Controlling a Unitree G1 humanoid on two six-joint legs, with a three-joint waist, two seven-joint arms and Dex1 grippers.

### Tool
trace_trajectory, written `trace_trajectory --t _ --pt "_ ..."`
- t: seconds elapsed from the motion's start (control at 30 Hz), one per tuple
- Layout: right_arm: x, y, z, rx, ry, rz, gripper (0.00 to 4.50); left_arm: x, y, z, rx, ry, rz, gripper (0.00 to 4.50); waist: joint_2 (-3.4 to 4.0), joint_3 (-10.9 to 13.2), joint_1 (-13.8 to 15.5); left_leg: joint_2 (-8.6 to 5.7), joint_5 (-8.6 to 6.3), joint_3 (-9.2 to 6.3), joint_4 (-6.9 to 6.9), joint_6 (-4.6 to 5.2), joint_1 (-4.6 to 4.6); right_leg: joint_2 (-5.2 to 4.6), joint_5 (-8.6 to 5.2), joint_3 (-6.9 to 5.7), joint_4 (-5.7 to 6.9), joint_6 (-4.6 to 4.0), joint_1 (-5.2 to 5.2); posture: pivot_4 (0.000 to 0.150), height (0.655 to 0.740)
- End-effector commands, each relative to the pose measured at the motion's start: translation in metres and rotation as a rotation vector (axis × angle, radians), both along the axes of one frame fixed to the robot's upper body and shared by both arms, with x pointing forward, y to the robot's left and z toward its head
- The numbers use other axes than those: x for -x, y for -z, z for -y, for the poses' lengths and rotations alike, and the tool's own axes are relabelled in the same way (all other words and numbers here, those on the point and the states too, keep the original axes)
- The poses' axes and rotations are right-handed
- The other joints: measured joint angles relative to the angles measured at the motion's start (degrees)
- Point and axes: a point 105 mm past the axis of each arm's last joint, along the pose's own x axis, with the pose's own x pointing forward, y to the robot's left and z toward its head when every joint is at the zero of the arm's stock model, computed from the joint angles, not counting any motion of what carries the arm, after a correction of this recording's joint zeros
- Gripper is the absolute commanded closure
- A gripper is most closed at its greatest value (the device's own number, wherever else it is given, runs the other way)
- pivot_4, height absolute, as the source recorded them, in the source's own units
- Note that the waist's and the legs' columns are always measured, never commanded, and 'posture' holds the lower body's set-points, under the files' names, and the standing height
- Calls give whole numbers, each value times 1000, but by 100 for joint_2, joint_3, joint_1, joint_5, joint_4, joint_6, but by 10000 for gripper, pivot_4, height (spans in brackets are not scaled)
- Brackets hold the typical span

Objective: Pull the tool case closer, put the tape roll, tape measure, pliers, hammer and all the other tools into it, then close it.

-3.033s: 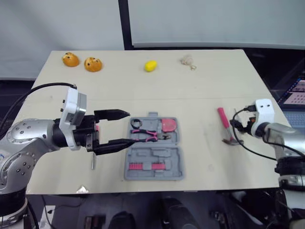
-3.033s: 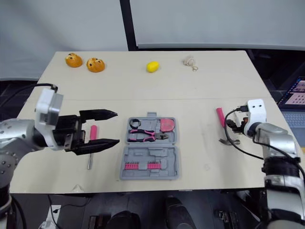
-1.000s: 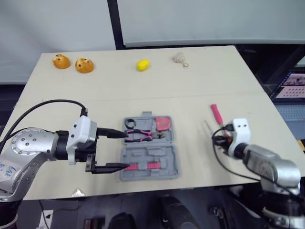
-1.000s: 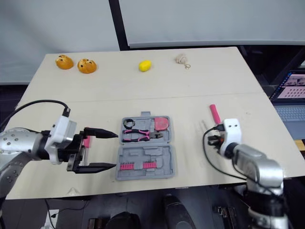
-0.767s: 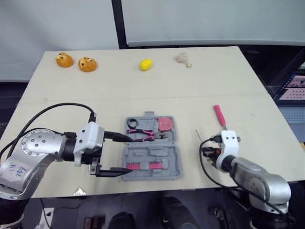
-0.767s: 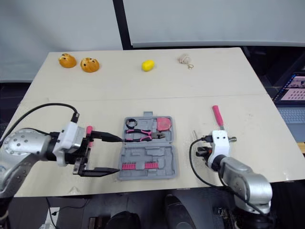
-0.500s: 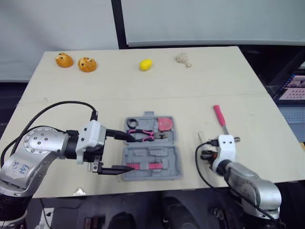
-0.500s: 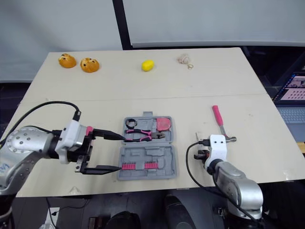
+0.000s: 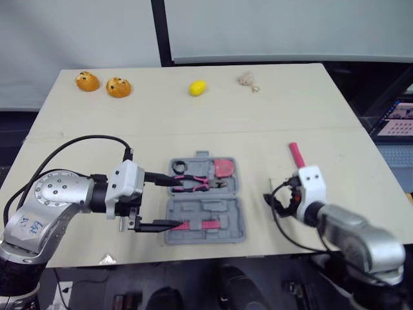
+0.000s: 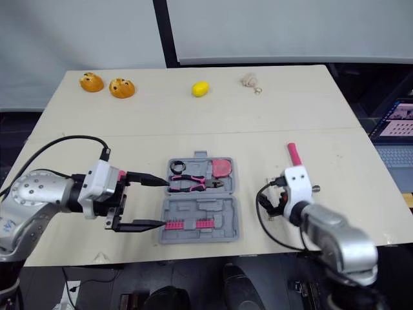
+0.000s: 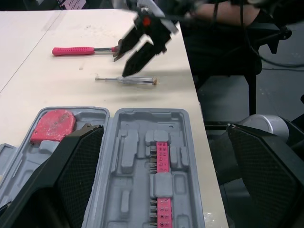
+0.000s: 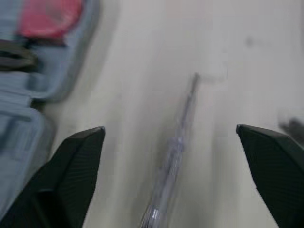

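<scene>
- The tool case (image 9: 213,208) lies open and flat in the middle of the near part of the surface (image 9: 258,110), between our two arms. The tape roll (image 9: 179,167), pliers (image 9: 193,183) and tape measure (image 9: 224,168) are already in its far half, and a pink row of bits (image 9: 200,224) sits in the near half.
- On our left gripper (image 9: 171,203) the fingers are spread wide and empty. It's at the case's left edge, one tip by the pliers and the other by the bits. We can't tell if either tip is touching the case.
- Our right gripper (image 12: 170,128) also has its fingers wide apart with nothing in them. They're lined up either side of the clear screwdriver (image 11: 127,80), which lies flat on the surface just right of the case. The hammer (image 11: 76,50) lies a bit further out and isn't packed yet.
- Main worry is that the screwdriver is thin, round and lying flat. If the fingers close a touch high or off-centre, we reckon it rolls or squirts out sideways. Come in too low and the tips jam into the surface.
- It's also fairly near the front edge, so a bad nudge could send it off.
- On the left side, a wide-open gripper that close to the case could shove it or knock the pliers out of their slot.
- Anything sitting proud in the case will likely stop the lid shutting later.
</scene>
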Motion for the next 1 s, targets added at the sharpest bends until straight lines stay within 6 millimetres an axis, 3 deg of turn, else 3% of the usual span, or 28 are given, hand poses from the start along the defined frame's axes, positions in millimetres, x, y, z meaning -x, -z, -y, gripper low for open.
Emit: trace_trajectory --t 0.03,0.2,0.37,0.5,0.7,0.9,1.0 --pt "4 -23 -13 71 -335 16 517 1 -8 1 14 -3 57 0 0 1 9 -1 0 -3 -1 1 0 0 0 -1 -2 0 0 1500 7400" --pt "-6 -21 -6 401 -813 49 517 -1 -7 2 17 -6 62 0 -8 3 1 0 -2 -12 -2 9 -2 4 2 -3 -19 3 10 1500 7400" --pt "-14 -8 1 681 -1141 56 517 -2 -9 3 18 -4 71 0 -4 5 8 1 -4 -3 9 18 -3 0 5 -1 -18 9 9 1500 7400" --pt "-32 10 9 1122 -1417 136 517 -2 -11 6 21 -2 85 0 0 8 -11 5 -6 -2 32 22 -3 -3 5 -3 -7 8 9 1500 7400" --pt "-45 19 4 1244 -1567 252 517 -1 -10 7 23 -9 88 0 4 11 -17 9 -9 4 81 26 5 -5 -4 -1 38 -8 4 1500 7400" --pt "-54 24 -4 1305 -1604 343 517 -3 -11 8 25 -11 92 0 6 12 -21 11 -8 3 85 26 10 -5 -8 -3 58 -15 3 1500 7400" --pt "-58 24 -8 1337 -1628 368 9222 -5 -12 9 24 -8 96 0 8 14 -28 11 -8 3 85 26 12 -5 -9 -3 64 -16 3 1500 7400"
